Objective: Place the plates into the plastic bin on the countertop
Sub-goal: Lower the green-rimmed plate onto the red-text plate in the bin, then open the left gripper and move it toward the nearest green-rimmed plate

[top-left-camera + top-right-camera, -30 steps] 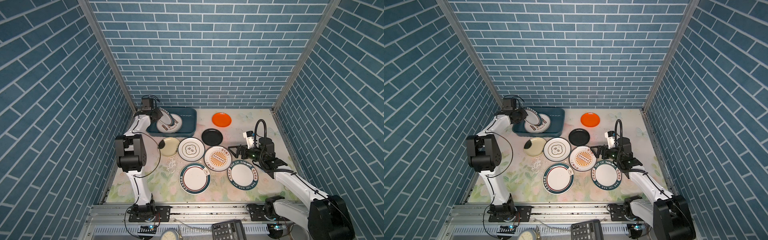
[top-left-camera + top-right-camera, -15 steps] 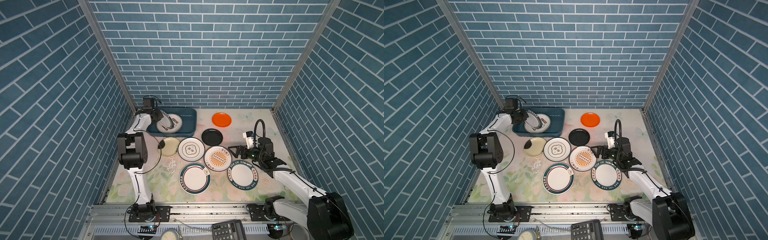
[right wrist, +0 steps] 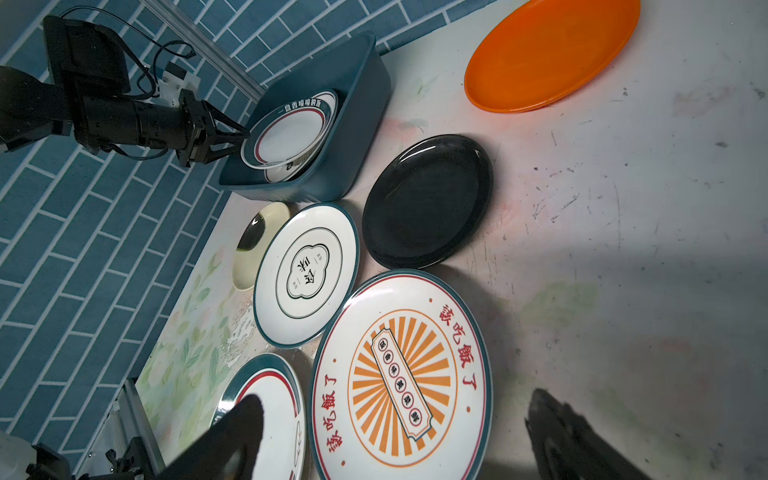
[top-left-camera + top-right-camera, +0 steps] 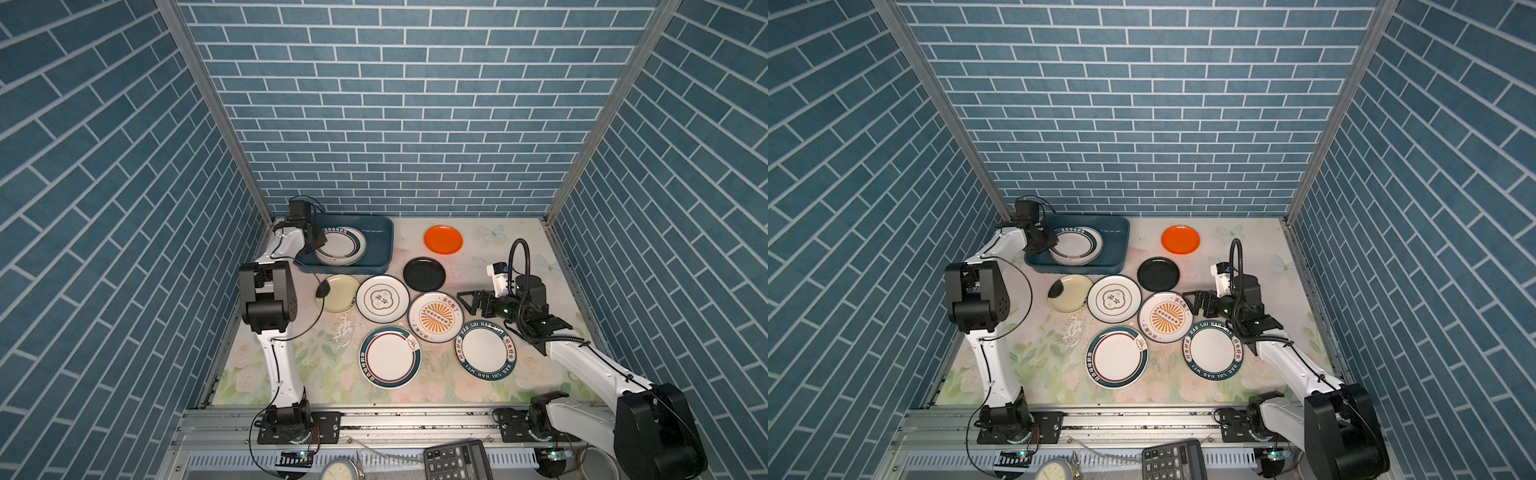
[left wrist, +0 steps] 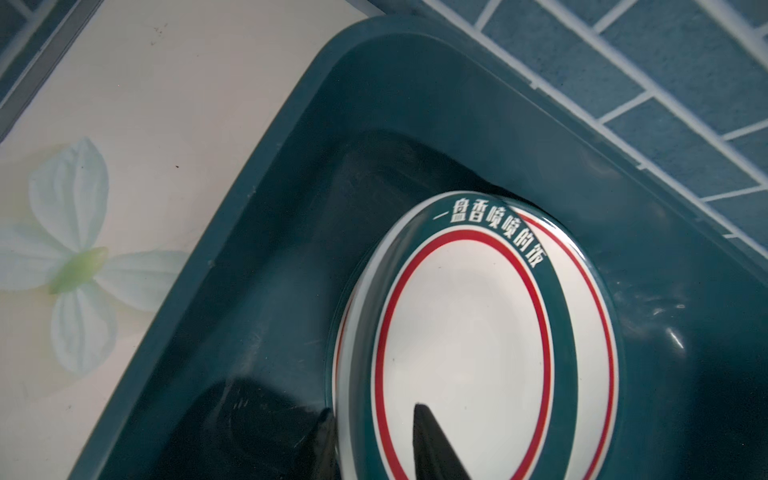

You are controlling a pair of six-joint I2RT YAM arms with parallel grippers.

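Observation:
The plastic bin [image 4: 380,237] stands at the back left of the countertop [image 4: 498,266]. A white plate with a teal and red rim [image 4: 340,246] leans inside it on a second plate [image 3: 291,166]. My left gripper [image 5: 372,413] is open, its fingers on either side of that plate's rim. On the countertop lie orange [image 4: 443,239], black [image 4: 424,274], cream [image 4: 338,293] and several printed white plates. My right gripper [image 3: 395,411] is open and empty, hovering low at the right edge of the sunburst plate [image 4: 435,317].
Blue brick walls close in the back and both sides. A calculator [image 4: 457,459] and a round dial [image 4: 340,469] lie below the front rail. The left arm's black elbow [image 4: 268,299] hangs over the countertop's left edge beside the cream plate.
My left gripper's jaws have parted from the plate's rim, and the plate now rests in the bin. The right arm has stayed still.

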